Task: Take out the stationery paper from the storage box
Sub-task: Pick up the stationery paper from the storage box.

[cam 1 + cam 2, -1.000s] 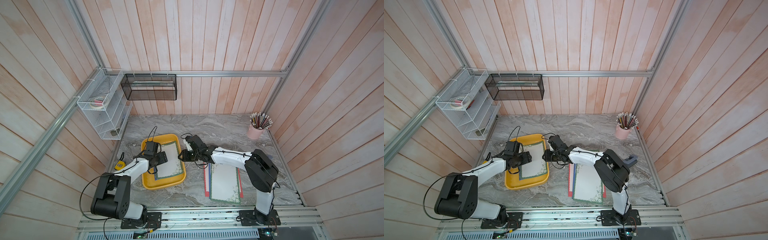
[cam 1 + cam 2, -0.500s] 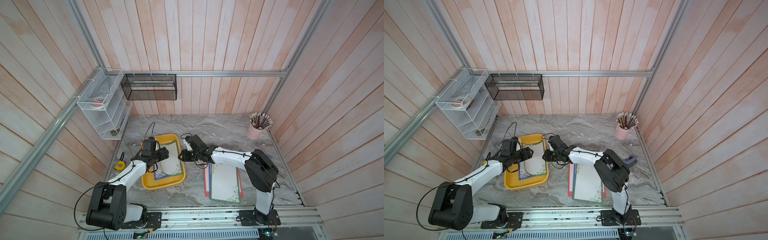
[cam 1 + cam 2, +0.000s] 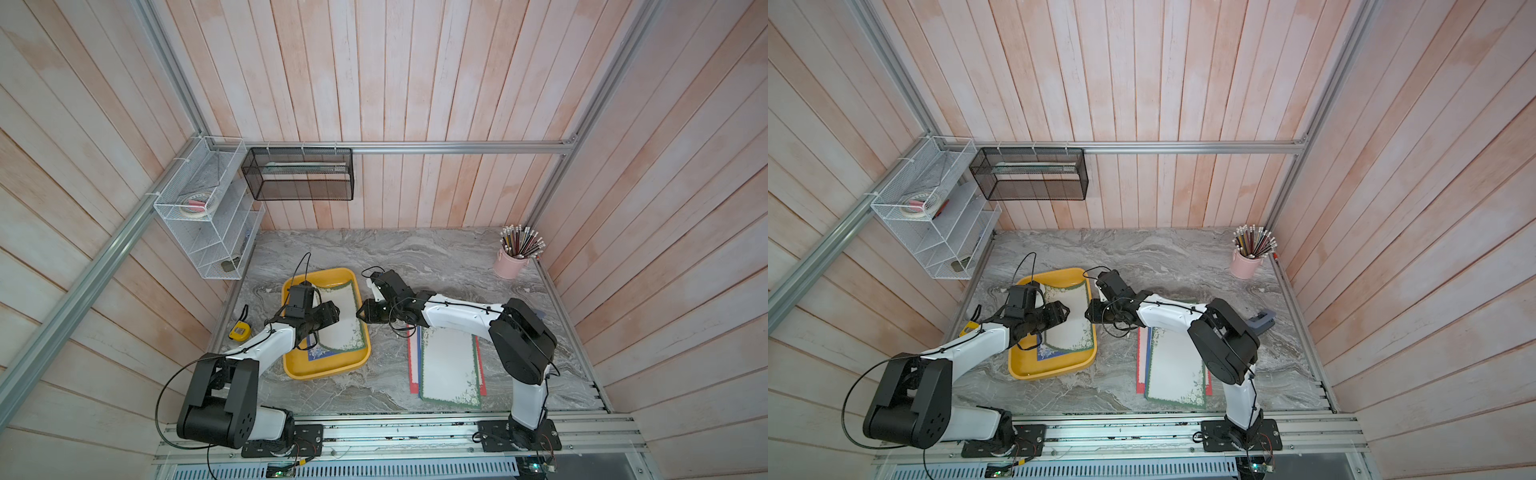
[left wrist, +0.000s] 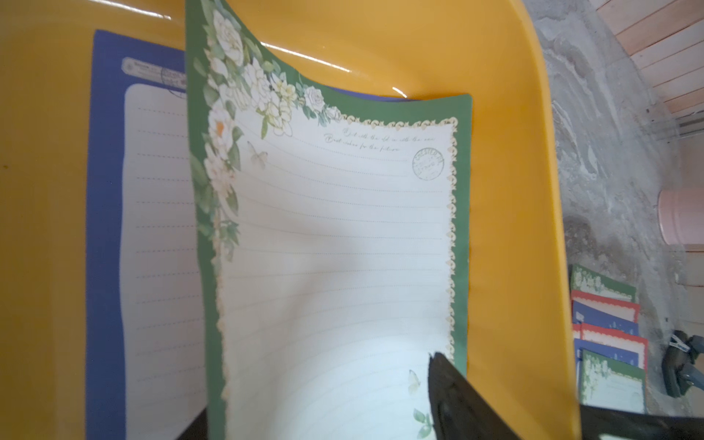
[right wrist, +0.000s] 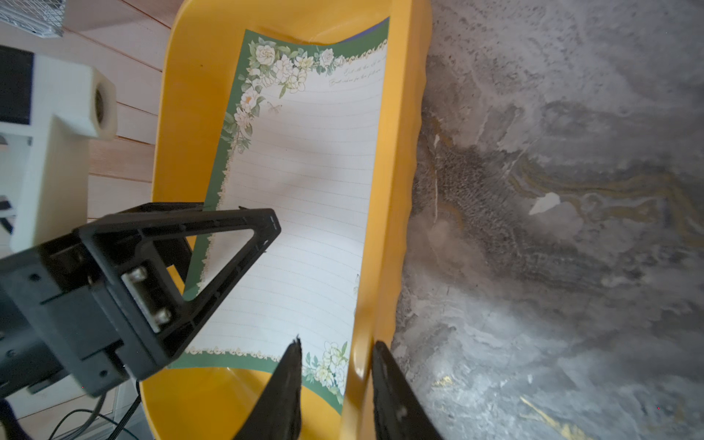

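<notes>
In both top views the storage box (image 3: pixel 320 376) sits at about 9 o'clock from the middle of the table (image 3: pixel 415 257). A pile of stationery paper (image 3: pixel 451 370) already lies outside on the marble, at 4 o'clock from the box; this part I judge done. One green-bordered sheet (image 3: pixel 1073 320) is in the box, curled upward. The left gripper (image 3: pixel 332 311) is over it, and the right gripper (image 3: pixel 361 311) is at the box wall on the 3 o'clock side.

In the left wrist view the left fingers (image 4: pixel 457 400) are spread, with the curled sheet between them, not pinched. A blue-bordered sheet (image 4: pixel 106 228) lies flat beneath. These two remain to take out.

In the right wrist view the right jaws stand on both sides of the box wall. Whether they press it, I cannot tell.

The surface is grey marble and the plank walls (image 3: pixel 415 83) are wooden. A pencil cup (image 3: pixel 511 266) stands at 2 o'clock, and a wire rack (image 3: pixel 208 232) and a mesh basket (image 3: pixel 299 174) hang near 10 and 11.
</notes>
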